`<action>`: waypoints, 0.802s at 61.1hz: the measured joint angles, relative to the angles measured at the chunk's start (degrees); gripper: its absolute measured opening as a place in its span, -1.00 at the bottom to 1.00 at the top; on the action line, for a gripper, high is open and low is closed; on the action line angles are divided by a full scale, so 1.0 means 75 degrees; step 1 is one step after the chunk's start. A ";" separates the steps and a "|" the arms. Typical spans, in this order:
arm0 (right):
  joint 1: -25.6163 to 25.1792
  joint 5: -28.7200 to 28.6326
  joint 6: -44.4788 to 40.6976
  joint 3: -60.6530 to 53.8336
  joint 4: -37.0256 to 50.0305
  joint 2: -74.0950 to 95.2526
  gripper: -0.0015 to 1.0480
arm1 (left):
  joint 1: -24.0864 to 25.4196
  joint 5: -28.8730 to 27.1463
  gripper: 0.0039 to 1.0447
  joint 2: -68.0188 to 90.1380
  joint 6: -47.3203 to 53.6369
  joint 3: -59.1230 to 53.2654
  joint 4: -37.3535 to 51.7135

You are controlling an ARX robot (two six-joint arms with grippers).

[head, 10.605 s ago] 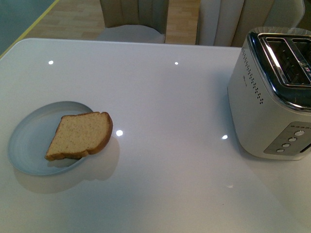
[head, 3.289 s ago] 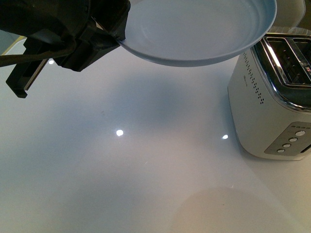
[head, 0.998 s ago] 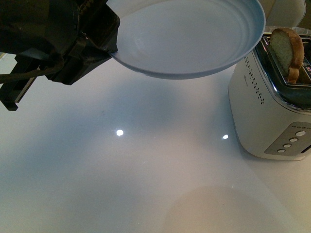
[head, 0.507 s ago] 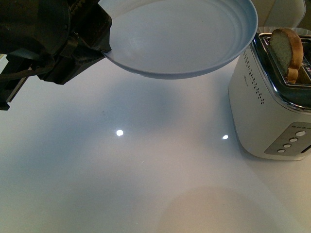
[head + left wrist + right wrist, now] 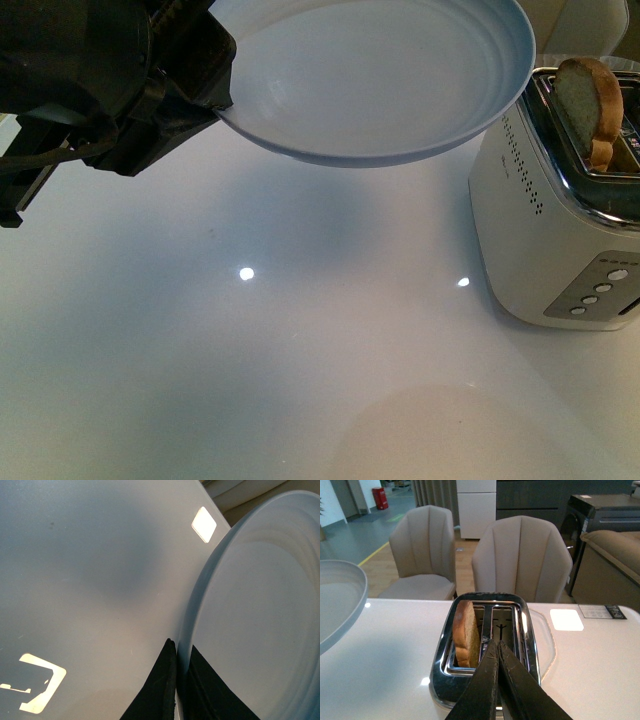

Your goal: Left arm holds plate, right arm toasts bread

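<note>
Now: left gripper (image 5: 222, 95) clamped on rim of plate (image 5: 380, 80); plate held in air above table (image 5: 250, 380), empty, slightly tilted. In toaster (image 5: 540, 230) slot: bread (image 5: 590, 100) upright, top half sticking out. Above toaster: right gripper (image 5: 497, 677), fingers pressed together, empty. Risks: thin rim pinch lets plate pivot or slip; plate edge near toaster may bump bread; bread not yet lowered, may toast unevenly.

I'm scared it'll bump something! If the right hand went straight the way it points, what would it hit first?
Probably the top of the toaster, at the empty slot beside the bread. The right hand looks shut; depth is hard to judge.
</note>
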 joint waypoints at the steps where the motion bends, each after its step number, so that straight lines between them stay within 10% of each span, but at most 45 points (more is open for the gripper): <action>1: 0.0000 -0.0006 0.0000 -0.0032 -0.0044 -0.0067 -0.97 | -0.0006 0.0003 -0.95 0.0000 0.0003 0.0000 0.0000; 49: -0.0006 -0.0012 0.0000 -0.0624 -0.1574 -0.2413 -0.97 | -0.0265 -0.0201 -0.95 0.0020 0.0058 -0.0003 0.0064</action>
